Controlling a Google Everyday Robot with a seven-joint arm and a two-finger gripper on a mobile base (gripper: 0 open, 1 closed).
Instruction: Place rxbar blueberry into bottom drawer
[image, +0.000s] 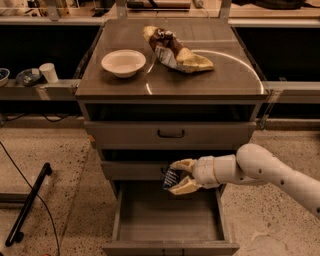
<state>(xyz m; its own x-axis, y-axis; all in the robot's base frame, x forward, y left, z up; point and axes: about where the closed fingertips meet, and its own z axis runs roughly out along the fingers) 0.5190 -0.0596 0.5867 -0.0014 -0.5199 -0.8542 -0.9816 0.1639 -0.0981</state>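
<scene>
My gripper (176, 177) reaches in from the right on a white arm and is shut on the rxbar blueberry (171, 178), a small dark navy bar with pale text. It holds the bar upright just above the back of the open bottom drawer (167, 216), in front of the middle drawer's face. The bottom drawer is pulled out and its plain grey tray shows nothing inside.
On the cabinet top sit a white bowl (123, 62) and a brown, white and yellow snack bag (175, 50). The top drawer (170, 134) with a black handle is shut. A black rod (29, 202) lies on the floor at left. A cup stands on a side shelf.
</scene>
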